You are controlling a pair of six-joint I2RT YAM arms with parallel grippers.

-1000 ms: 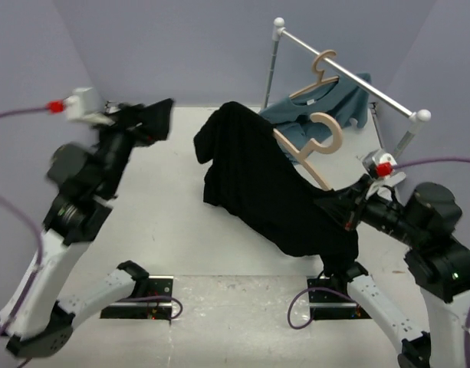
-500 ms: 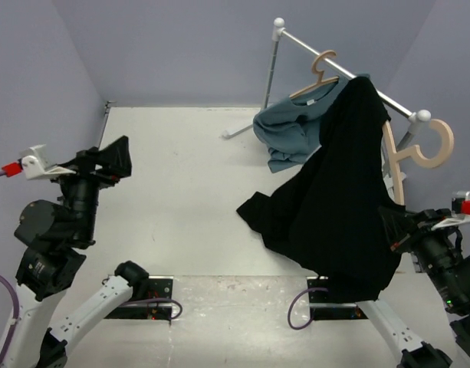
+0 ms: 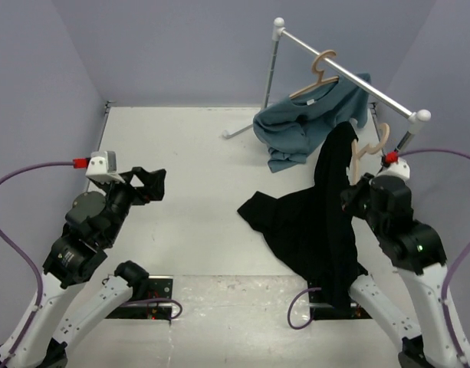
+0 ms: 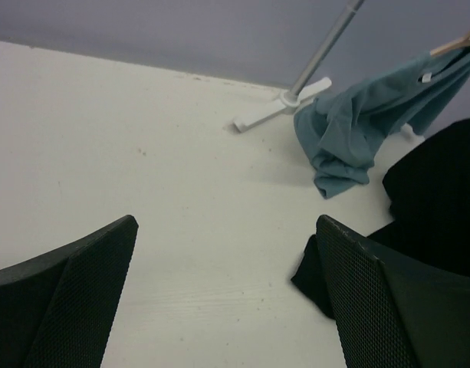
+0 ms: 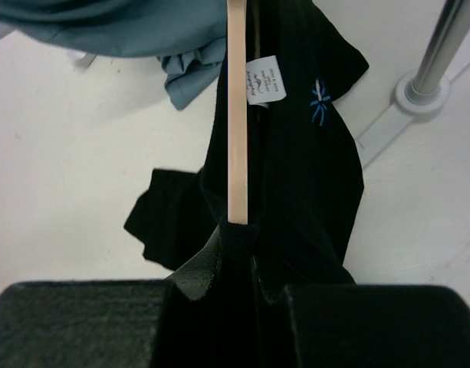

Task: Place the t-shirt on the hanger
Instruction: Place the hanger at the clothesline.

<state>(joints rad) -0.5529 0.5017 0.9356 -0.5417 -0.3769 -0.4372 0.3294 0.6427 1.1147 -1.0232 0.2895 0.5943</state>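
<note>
My right gripper (image 3: 357, 198) is shut on the lower end of the beige hanger (image 3: 370, 148), which stands upright just in front of the rack rail. The black t-shirt (image 3: 319, 215) hangs over the hanger, and its lower part lies bunched on the table. In the right wrist view the hanger arm (image 5: 237, 115) rises from my closed gripper (image 5: 236, 230), with the black t-shirt (image 5: 304, 161) and its white label draped around it. My left gripper (image 3: 152, 185) is open and empty over the left of the table; it also shows in the left wrist view (image 4: 227, 295).
A white clothes rack (image 3: 346, 73) stands at the back right. It carries a second hanger (image 3: 320, 73) with a teal-blue shirt (image 3: 304, 123) that sags onto the table. One rack foot (image 5: 422, 88) is near the black shirt. Purple walls enclose the table.
My right arm has swung the hanger and black t-shirt from the far right back in under the rail, and more fabric now rests on the table. My left arm has moved lower and to the right.
</note>
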